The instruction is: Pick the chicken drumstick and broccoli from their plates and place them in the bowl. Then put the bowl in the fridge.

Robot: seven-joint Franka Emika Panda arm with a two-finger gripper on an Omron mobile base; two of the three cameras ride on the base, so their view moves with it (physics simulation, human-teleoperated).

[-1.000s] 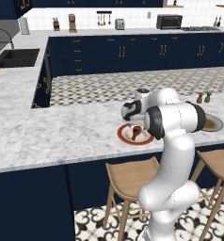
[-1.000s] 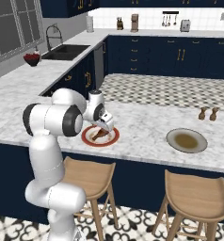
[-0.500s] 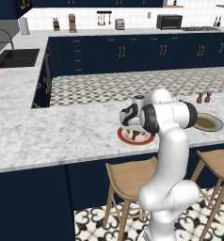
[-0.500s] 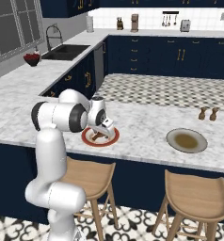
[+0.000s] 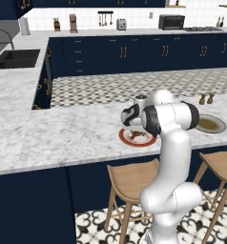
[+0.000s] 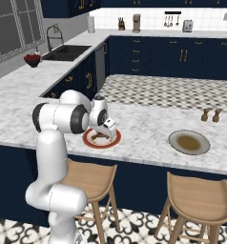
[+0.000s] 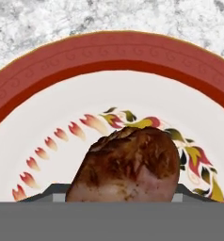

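The chicken drumstick [image 7: 128, 164] lies on the white plate with the red-orange rim [image 7: 114, 52], close to the counter's front edge. My gripper [image 7: 119, 192] is down over it, with a grey fingertip pressed against each side of the meat, shut on it. The base views show the hand [image 5: 133, 125] [image 6: 105, 127] low over that plate [image 5: 123, 138] [image 6: 89, 140]. The grey plate with the olive centre [image 5: 211, 124] [image 6: 189, 142] sits further right. The dark bowl [image 6: 32, 59] stands on the left counter by the sink. The broccoli and the fridge are out of view.
Two small wooden shakers [image 5: 206, 99] [image 6: 211, 115] stand behind the grey plate. Wooden stools [image 5: 129, 178] [image 6: 199, 198] sit under the counter's front edge. A sink with a faucet [image 6: 67, 50] is set into the left counter.
The hand has dropped lower onto the red-rimmed plate and its jaws have closed in from wide open onto the drumstick. Plates and bowl have not moved.
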